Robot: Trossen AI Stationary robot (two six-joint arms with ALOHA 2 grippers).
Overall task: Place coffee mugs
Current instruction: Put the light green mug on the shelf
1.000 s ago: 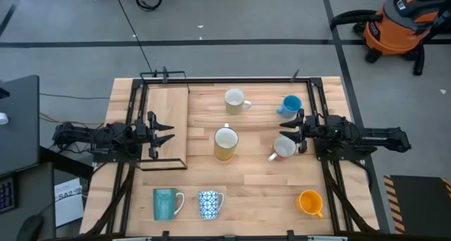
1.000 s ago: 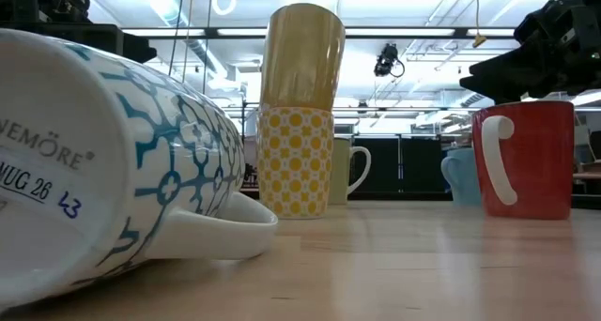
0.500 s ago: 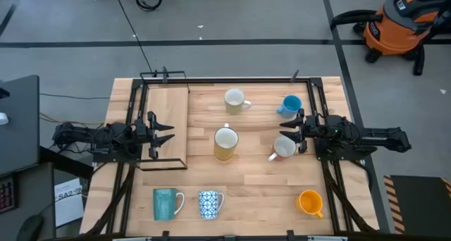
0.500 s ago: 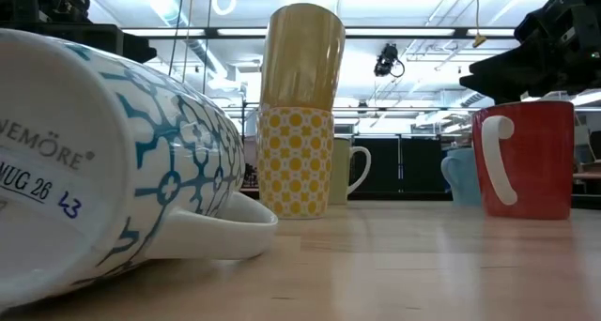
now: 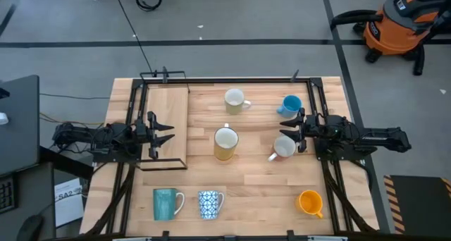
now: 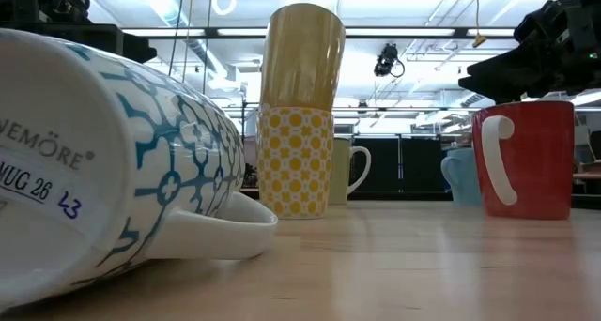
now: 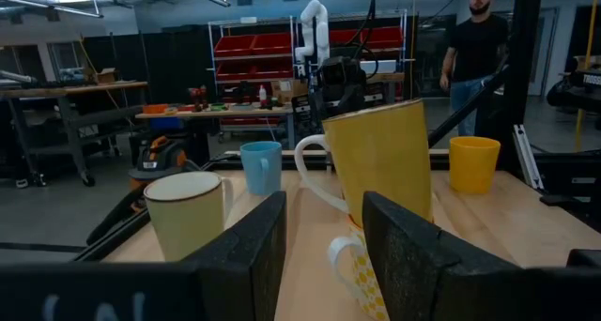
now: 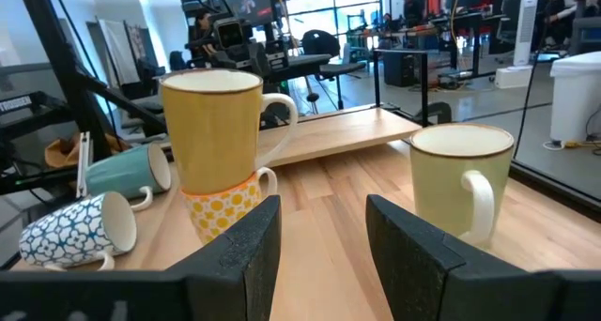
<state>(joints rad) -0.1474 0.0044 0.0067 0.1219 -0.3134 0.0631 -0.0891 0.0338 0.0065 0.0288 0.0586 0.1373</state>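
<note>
Several mugs are on the wooden table. A plain yellow mug stands stacked in a yellow-dotted mug at the middle. A cream mug and a light blue mug stand upright at the far side. The teal mug and the blue-and-white patterned mug lie on their sides near the front edge. The orange mug is at the front right. A red mug with a white handle stands upright under my right gripper, which is open just above its rim. My left gripper is open at the table's left.
A thin wooden board lies under the left gripper, framed by black rails. Another rail frame runs along the right side. Bare wood lies between the middle stack and the front mugs. A person stands in the room beyond.
</note>
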